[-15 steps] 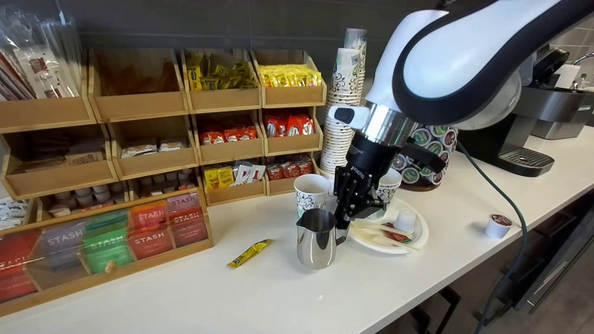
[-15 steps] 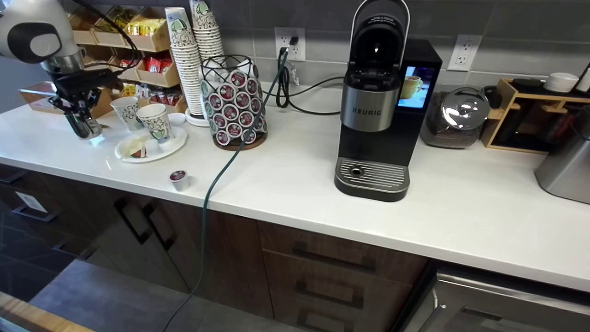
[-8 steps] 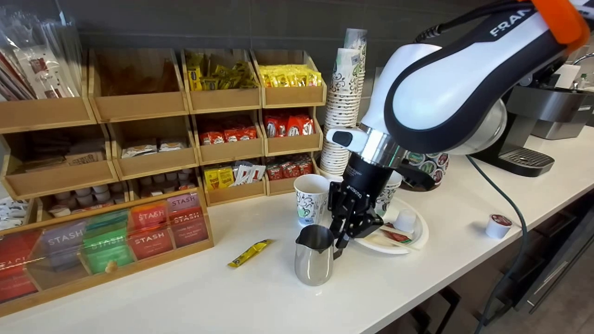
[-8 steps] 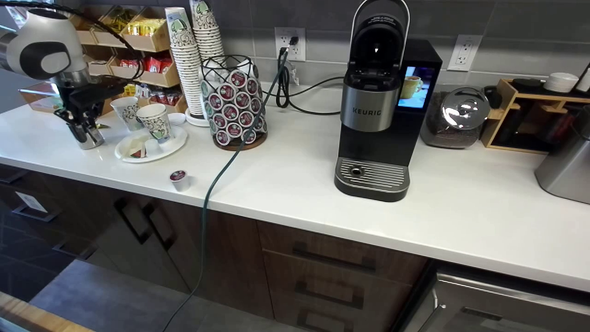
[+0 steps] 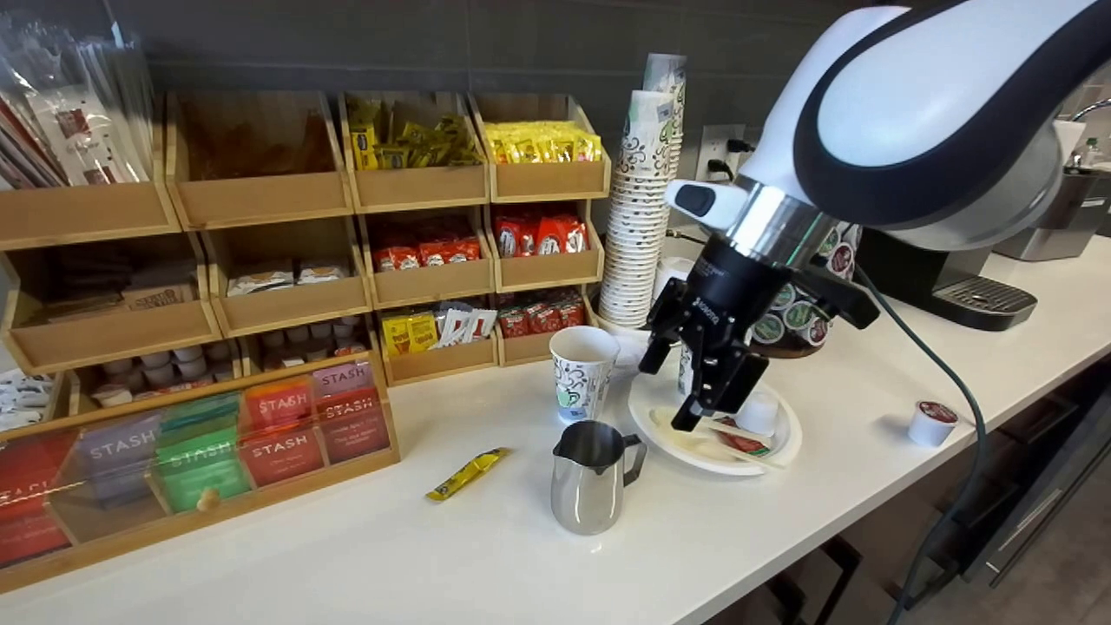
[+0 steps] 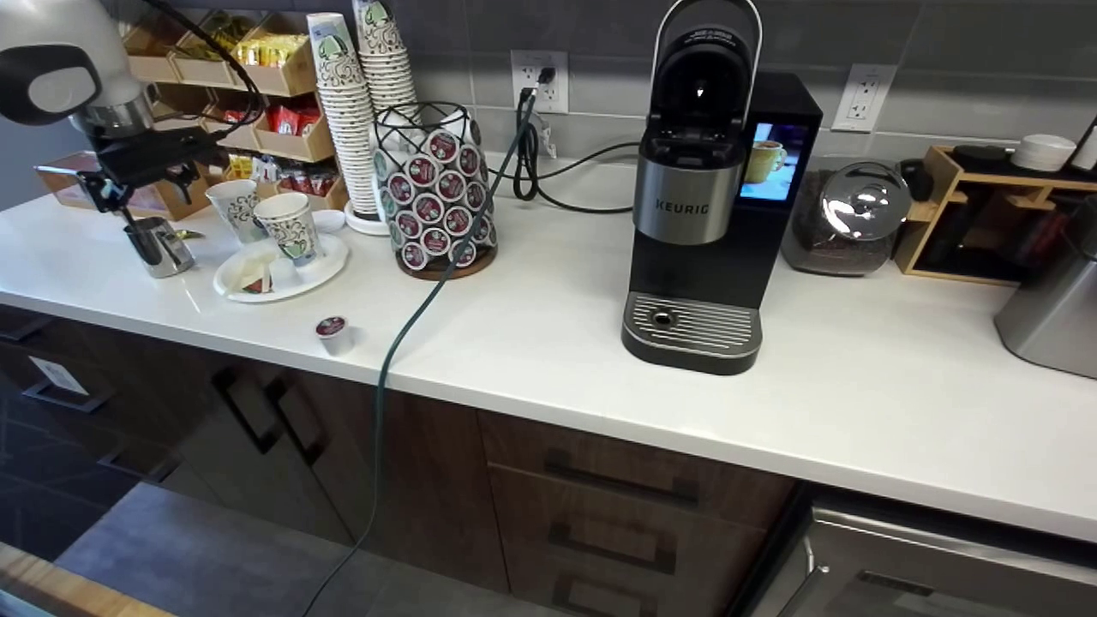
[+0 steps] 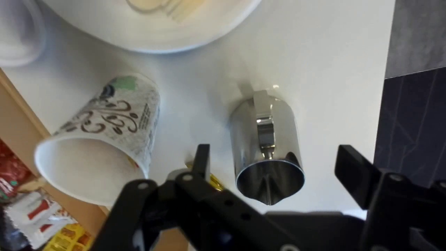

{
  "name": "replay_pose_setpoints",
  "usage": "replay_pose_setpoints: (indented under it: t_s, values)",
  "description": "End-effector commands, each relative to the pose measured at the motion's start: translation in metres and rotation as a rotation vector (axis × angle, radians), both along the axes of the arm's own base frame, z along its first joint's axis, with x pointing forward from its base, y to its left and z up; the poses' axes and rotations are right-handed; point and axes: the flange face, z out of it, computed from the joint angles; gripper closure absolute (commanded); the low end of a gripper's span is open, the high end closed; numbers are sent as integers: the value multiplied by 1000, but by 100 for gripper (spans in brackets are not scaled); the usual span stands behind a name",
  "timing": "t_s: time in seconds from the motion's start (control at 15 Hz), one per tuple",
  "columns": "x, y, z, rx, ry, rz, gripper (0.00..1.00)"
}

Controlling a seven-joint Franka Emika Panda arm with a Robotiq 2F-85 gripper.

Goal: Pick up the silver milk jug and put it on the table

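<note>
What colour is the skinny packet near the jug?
The packet is mostly yellow. It shows best in an exterior view.

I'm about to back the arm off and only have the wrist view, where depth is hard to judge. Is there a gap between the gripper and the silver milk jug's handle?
Observer: Yes. In an exterior view, the gripper hangs apart from the handle of the silver milk jug, with a visible gap.
Operator: Good. What stands past the top edge of my picture?
Observer: Another patterned paper cup, standing on the plate.
Operator: Anything loose farther out?
Observer: A lone coffee pod sits on the white countertop, near its front edge.
</note>
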Motion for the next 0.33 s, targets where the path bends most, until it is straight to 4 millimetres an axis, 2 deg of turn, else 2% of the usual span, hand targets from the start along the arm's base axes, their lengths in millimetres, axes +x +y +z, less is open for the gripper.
replay_pose_setpoints:
  t_s: [0.0, 0.13, 0.2, 0.27]
  values:
    - [-20, -35, 12, -12, 16, -201, 0]
    - [-23, -48, 17, -15, 34, -308, 0]
    - [-10, -38, 12, -13, 32, -215, 0]
    - [-11, -44, 14, -13, 37, -253, 0]
